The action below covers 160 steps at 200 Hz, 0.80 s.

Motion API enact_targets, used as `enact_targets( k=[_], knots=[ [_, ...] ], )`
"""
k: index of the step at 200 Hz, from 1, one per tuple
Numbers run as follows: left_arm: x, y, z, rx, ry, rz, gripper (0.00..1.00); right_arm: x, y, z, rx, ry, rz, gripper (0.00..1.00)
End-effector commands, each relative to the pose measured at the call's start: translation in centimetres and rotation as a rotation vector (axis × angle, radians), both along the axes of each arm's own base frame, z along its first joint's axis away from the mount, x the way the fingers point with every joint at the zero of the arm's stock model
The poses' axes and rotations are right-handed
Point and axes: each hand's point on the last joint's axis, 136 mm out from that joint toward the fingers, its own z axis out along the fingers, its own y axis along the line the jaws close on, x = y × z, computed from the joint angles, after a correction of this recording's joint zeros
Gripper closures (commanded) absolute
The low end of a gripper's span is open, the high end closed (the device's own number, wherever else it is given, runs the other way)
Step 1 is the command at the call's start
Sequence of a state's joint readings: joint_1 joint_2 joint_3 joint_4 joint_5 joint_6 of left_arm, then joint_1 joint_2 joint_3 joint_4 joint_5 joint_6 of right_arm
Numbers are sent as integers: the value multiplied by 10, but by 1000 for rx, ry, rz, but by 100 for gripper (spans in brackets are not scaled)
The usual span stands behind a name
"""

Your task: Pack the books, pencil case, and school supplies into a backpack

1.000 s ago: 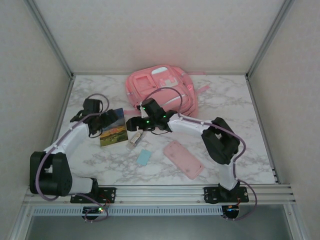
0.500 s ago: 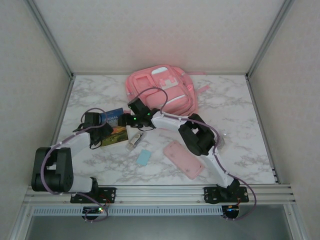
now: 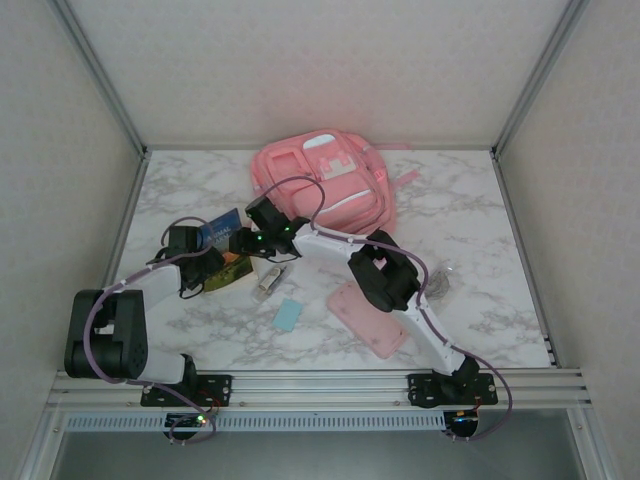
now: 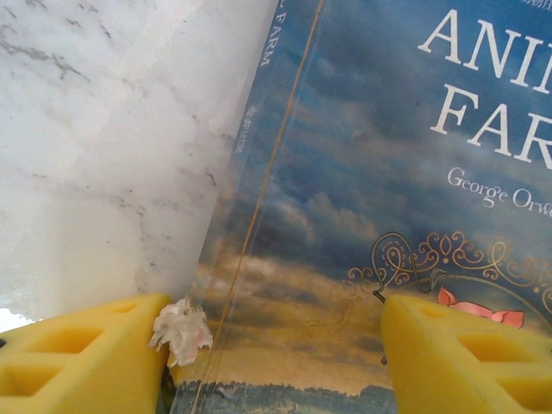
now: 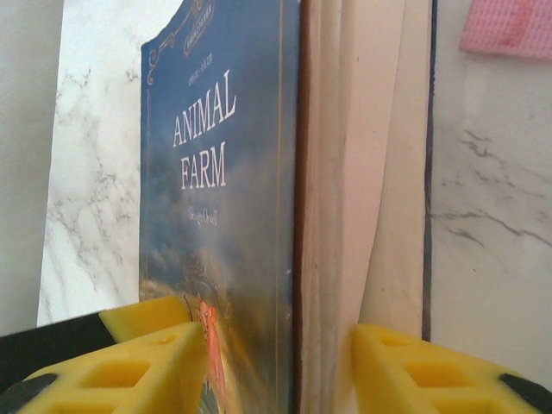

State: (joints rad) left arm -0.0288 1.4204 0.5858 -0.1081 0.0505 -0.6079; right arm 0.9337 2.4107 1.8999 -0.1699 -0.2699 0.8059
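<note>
Because the right fingers (image 5: 414, 371) straddle the book (image 5: 224, 172), grip uncertain, and the left fingers (image 4: 78, 354) sit spread, clamp squarely before lifting.

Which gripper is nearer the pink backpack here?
Right. The right gripper is at the landscape book's edge toward the backpack; the left gripper is on the book's near-left side, farther off.

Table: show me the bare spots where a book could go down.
Bare table lies left of the backpack, toward the far-left corner, and right of it, up to the side rail. Crowded: the middle, around the book, light-blue block and pencil case.
</note>
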Motion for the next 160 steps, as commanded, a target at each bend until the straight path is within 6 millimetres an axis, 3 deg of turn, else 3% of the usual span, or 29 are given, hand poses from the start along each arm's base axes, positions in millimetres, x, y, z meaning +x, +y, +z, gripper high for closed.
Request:
enact_targets(
  k=[1, 34, 84, 106, 133, 160],
  knots=[
    [4, -20, -6, -92, -12, -37, 33, -23, 12, 56, 84, -13, 66, 52],
    [4, -20, -5, -89, -13, -37, 30, -23, 13, 46, 58, 30, 55, 59],
    [6, -17, 6, -70, -38, -31, 26, -23, 19, 58, 124, 64, 70, 99],
    [10, -15, 16, -63, -53, -28, 18, -19, 15, 66, 139, 72, 63, 100],
    [21, -11, 47, -63, -143, -9, 4, -5, -1, 97, 210, 57, 56, 100],
    [38, -15, 86, -115, -293, 0, 0, 4, -22, 141, 315, 37, 92, 100]
  ],
)
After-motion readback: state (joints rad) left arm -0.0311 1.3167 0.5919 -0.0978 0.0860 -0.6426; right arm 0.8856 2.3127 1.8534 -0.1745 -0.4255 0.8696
